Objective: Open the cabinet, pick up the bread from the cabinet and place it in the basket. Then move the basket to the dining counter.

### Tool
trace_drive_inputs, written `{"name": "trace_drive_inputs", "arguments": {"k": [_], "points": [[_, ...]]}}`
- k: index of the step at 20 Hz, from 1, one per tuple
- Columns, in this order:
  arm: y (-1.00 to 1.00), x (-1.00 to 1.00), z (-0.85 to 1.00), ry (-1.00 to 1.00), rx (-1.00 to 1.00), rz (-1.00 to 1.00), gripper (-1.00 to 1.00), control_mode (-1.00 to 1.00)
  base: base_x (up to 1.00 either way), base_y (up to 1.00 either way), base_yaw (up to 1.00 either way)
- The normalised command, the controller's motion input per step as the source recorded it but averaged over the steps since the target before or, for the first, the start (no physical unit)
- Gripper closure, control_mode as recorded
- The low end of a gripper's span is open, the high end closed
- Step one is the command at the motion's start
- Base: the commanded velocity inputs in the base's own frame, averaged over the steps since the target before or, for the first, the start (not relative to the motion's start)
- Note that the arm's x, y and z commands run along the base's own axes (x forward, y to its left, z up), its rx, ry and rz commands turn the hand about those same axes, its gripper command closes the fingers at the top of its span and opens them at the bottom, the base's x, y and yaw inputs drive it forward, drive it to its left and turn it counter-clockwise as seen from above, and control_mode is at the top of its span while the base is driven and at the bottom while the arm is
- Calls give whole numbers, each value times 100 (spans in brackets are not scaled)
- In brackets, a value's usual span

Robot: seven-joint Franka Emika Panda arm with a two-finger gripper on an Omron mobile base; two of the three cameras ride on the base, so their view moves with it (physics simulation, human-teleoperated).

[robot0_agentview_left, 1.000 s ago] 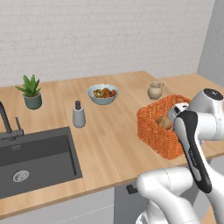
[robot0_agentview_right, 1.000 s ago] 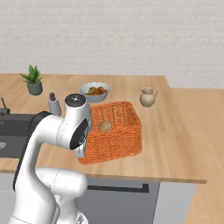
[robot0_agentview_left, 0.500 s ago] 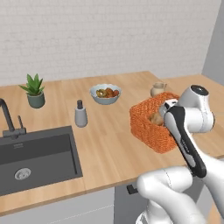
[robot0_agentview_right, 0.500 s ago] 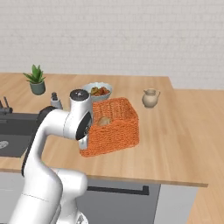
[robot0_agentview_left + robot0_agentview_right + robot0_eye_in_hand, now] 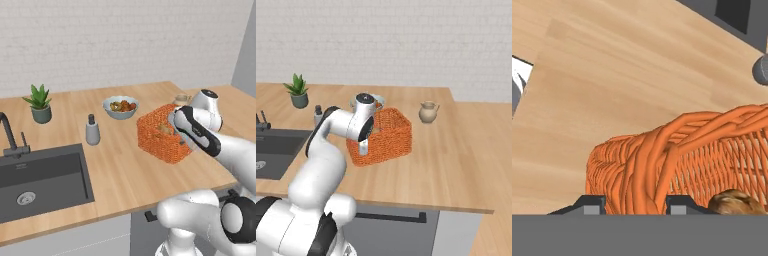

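Observation:
The orange woven basket point(image 5: 159, 138) is over the middle of the dining counter point(image 5: 120, 172), slightly tilted; I cannot tell whether its base touches the wood. My gripper point(image 5: 634, 202) is shut on the basket's near rim point(image 5: 647, 160), one finger on each side of the weave. The golden-brown bread point(image 5: 732, 202) lies inside the basket, and a little of the bread point(image 5: 163, 129) shows over the rim. From the right, the gripper point(image 5: 363, 146) is at the basket's point(image 5: 383, 137) left front wall. The cabinet is in view below the counter.
A fruit bowl point(image 5: 120, 106) stands just behind the basket. A grey soap dispenser point(image 5: 92, 131) and a potted plant point(image 5: 40, 102) are to the left, and a small jug point(image 5: 427, 112) to the right. The dark sink point(image 5: 40, 175) with black faucet point(image 5: 7, 132) is at far left.
My arm has carried the basket, with the bread in it, left and away from the counter's front edge, toward the fruit bowl. The grip has not changed.

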Motion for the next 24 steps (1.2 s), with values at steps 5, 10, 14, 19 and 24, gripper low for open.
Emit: {"name": "trace_drive_inputs", "arguments": {"k": [5,10,14,19,24], "points": [[-4,100,7,8,4,16,100,-100,0,0,0],[-2,100,-3,11,2,16,100,-100,0,0,0],[0,100,-7,4,3,17,100,-100,0,0,0],[-17,90,-30,-1,1,15,100,-100,0,0,0],[-5,56,-52,-3,0,0,100,-100,0,0,0]]}}
